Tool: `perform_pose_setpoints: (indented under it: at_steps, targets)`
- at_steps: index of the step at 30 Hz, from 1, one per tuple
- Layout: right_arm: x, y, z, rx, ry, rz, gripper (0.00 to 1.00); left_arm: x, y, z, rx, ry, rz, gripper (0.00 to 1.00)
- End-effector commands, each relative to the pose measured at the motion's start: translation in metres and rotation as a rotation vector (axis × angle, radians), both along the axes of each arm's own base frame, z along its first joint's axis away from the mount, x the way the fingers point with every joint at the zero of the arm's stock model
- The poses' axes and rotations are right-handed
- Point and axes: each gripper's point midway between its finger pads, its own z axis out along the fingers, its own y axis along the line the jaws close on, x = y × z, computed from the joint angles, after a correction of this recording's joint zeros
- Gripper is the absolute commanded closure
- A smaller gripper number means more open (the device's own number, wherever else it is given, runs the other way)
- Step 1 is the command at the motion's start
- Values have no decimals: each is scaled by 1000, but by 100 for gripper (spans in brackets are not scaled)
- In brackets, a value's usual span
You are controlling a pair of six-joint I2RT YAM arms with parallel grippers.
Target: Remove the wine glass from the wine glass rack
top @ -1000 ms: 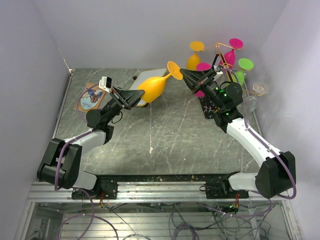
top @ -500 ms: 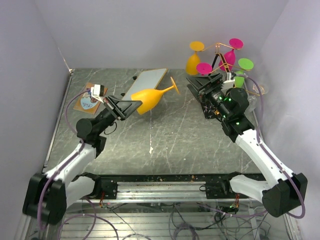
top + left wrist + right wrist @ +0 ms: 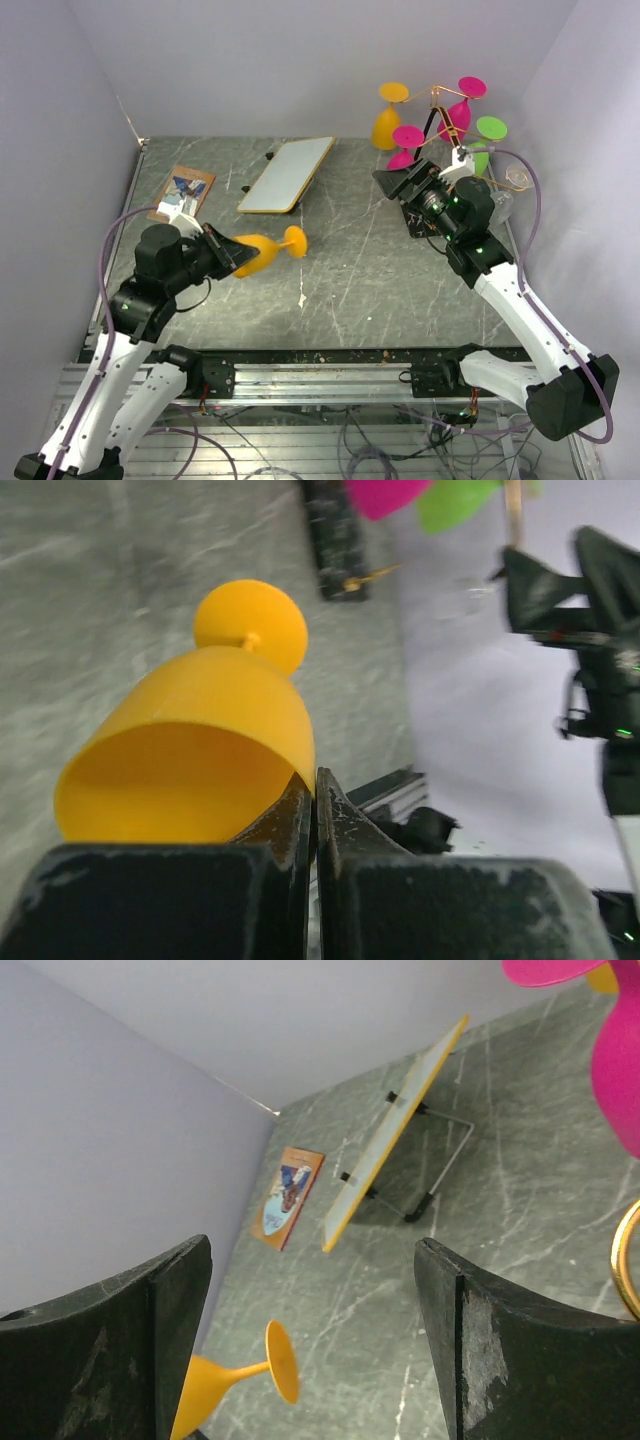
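An orange wine glass [image 3: 262, 250] lies sideways in the air over the near-left table, with my left gripper [image 3: 236, 252] shut on its rim. In the left wrist view the fingertips [image 3: 300, 802] pinch the wall of the orange wine glass [image 3: 200, 740], whose foot points away. My right gripper [image 3: 390, 180] stands open and empty next to the wine glass rack [image 3: 440, 100]. That gold wire rack carries an orange glass [image 3: 385, 122], magenta glasses [image 3: 458, 105] and a green one [image 3: 486, 135]. In the right wrist view the right gripper [image 3: 312, 1250] frames the orange wine glass [image 3: 240, 1375] far off.
A white board with a yellow edge [image 3: 288, 172] is propped at the back centre. A printed card [image 3: 182, 192] lies flat at the back left. A clear glass [image 3: 516, 178] is by the right wall. The rack's black base [image 3: 335, 540] shows at the far right.
The right gripper let go of the orange glass's foot, opened and drew back toward the rack. The left gripper closed on the rim and carried the glass to the near left.
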Motion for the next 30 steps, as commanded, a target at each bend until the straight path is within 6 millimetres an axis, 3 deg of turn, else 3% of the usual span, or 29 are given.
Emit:
perform_pose_setpoints:
  at_steps: [1, 6, 10, 15, 21, 30]
  targets:
    - [-2, -13, 8, -86, -52, -40, 18, -35, 55, -61, 401, 306, 101, 93]
    - [-6, -26, -1, -110, -50, -96, 18, -26, 103, -67, 721, 491, 224, 93]
    - [-9, -37, 0, -160, -67, -136, 18, -7, 122, -64, 899, 563, 244, 93]
    - [-14, -49, 3, -208, -91, -175, 18, 18, 123, -78, 1005, 624, 203, 93]
    - [-19, -51, -1, -226, -90, -171, 17, 52, 111, -90, 991, 609, 168, 93]
    - [-24, -49, -11, -216, -57, -154, 17, 70, 111, -117, 958, 638, 141, 93]
